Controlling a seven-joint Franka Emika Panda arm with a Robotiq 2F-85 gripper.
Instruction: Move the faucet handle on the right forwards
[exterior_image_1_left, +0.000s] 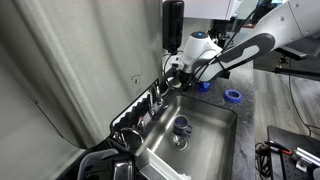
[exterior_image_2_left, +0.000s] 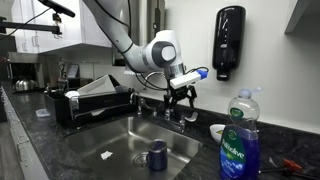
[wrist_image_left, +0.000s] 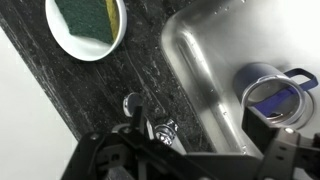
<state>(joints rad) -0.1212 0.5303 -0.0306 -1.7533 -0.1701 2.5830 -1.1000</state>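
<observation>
In the wrist view the faucet handle (wrist_image_left: 162, 129), a small shiny chrome piece, sits on the dark speckled counter beside the sink's rim. My gripper (wrist_image_left: 200, 140) is open and hangs just above it. The handle lies between the jaws, close to the left finger (wrist_image_left: 125, 150), while the right finger (wrist_image_left: 270, 145) is over the basin. In both exterior views the gripper (exterior_image_1_left: 178, 75) (exterior_image_2_left: 180, 95) points down at the back edge of the steel sink (exterior_image_1_left: 225, 150) (exterior_image_2_left: 115, 135), and it hides most of the handle in the first.
A blue mug (wrist_image_left: 275, 95) (exterior_image_2_left: 155, 153) stands in the basin near the drain. A white dish holding a green sponge (wrist_image_left: 88, 25) lies on the counter. A dish rack (exterior_image_2_left: 95, 100), a blue soap bottle (exterior_image_2_left: 238, 140), a wall dispenser (exterior_image_2_left: 228, 40) and a blue tape roll (exterior_image_1_left: 232, 96) surround the sink.
</observation>
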